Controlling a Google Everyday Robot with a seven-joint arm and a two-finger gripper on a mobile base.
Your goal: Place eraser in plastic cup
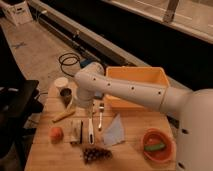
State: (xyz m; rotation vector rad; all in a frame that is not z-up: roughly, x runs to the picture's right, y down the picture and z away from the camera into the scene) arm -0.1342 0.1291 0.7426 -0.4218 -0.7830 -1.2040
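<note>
The eraser, a tan-brown oblong block with a dark strip, lies flat on the wooden table at front left. My gripper hangs from the white arm and points down at the table, behind the eraser and left of the fork. It holds nothing that I can see. The light-green plastic cup does not show; it may be hidden behind the arm.
A white cup and a dark metal cup stand at back left. A banana, an orange fruit, grapes, a blue-grey cloth, an orange bowl and a yellow bin surround the gripper.
</note>
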